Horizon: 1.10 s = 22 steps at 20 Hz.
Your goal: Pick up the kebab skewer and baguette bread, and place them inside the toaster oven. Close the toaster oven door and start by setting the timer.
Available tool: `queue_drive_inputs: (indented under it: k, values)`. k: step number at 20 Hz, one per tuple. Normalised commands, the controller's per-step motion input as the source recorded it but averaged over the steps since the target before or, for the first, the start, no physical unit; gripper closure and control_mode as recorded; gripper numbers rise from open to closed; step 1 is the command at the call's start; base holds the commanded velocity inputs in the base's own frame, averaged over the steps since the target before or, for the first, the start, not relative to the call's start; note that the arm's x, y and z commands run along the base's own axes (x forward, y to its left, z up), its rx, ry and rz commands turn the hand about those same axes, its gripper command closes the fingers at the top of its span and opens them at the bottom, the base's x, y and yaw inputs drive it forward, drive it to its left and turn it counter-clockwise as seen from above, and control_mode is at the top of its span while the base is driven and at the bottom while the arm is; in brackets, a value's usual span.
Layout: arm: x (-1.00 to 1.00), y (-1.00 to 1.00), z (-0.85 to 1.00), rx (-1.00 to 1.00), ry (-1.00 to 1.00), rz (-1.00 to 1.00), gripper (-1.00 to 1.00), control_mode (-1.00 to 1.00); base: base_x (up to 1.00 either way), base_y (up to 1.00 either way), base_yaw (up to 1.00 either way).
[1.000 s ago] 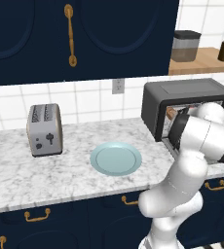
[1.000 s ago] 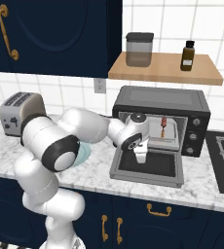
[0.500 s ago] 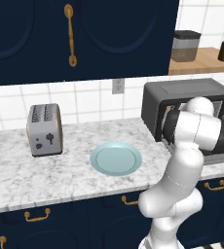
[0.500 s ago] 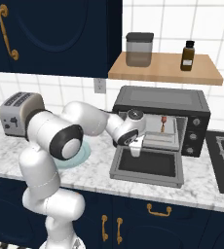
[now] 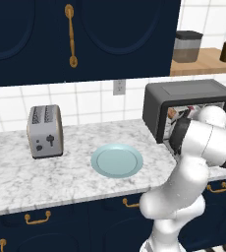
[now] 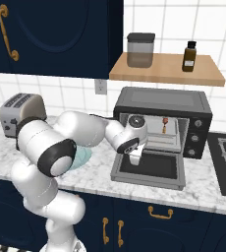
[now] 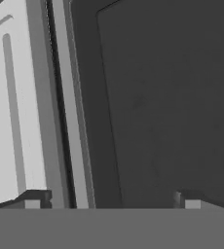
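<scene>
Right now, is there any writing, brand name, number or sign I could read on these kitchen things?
None can be read.
Brown bottle on the shelf: no label legible.
Toaster oven knob panel: marks around the knobs too small to read.
Silver toaster: dark controls only, no text.
Grey canister: plain.

The plate (image 5: 116, 161) lies between toaster (image 5: 45, 131) and toaster oven (image 5: 193, 103).

The black toaster oven (image 6: 161, 101) sits on the marble counter, its glass-front door (image 6: 152, 168) dropped flat open toward the room. Inside, on the pale rack, the kebab skewer (image 6: 164, 126) stands out (red-brown chunks); the baguette cannot be made out.
</scene>
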Motion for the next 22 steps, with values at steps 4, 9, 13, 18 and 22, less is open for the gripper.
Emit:
queue_drive_inputs:
  k: [4, 9, 13, 18, 22]
  values:
    - [-0.91, 0.17, 0.36, 0.01, 0.01, 0.12, -1.00, -1.00, 0.00, 0.00, 0.00]
    - [-0.98, 0.08, 0.29, -0.03, 0.08, 0.38, -1.00, -1.00, 0.00, 0.00, 0.00]
    - [-0.76, 0.06, 0.26, -0.06, 0.19, 0.48, -1.00, -1.00, 0.00, 0.00, 0.00]
    - [-0.66, 0.05, 0.19, -0.08, 0.23, 0.48, -1.00, -1.00, 0.00, 0.00, 0.00]
    - [-0.62, 0.01, -0.01, -0.10, 0.10, 0.44, -1.00, -1.00, 0.00, 0.00, 0.00]
